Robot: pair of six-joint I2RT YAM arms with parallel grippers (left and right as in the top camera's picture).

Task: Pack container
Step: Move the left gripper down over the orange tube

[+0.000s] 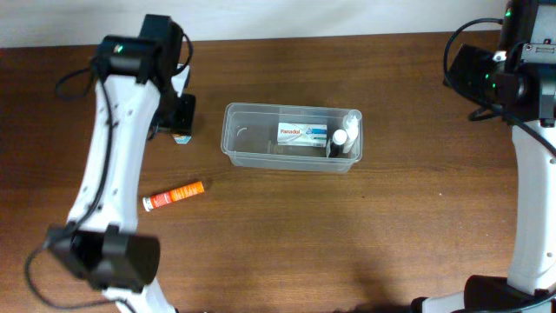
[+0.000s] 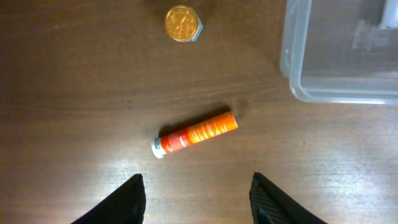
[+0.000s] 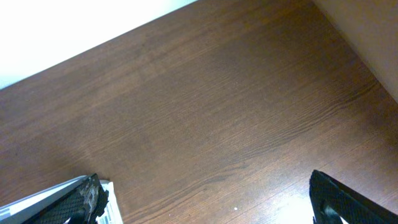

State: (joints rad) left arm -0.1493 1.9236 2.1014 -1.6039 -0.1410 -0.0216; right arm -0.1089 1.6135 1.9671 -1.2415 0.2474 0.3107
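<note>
Overhead view of a dark wooden bench. The clear container (image 1: 252, 139) sits mid-bench, nearer the far edge, long side parallel to that edge. A white Panadol box (image 1: 301, 133) lies inside it, and a white bottle (image 1: 350, 122) stands at its right end beside other small items too small to make out. An orange tube (image 2: 196, 134) lies on the bench off the container's near-left corner, well apart from it. A small gold-topped item (image 2: 183, 23) stands by the container's left end. The left gripper (image 2: 196, 186) hangs over the tube, fingers partly open and holding nothing. The right gripper (image 3: 208, 199) is near the far right corner above bare wood, fingers spread wide, empty.
</note>
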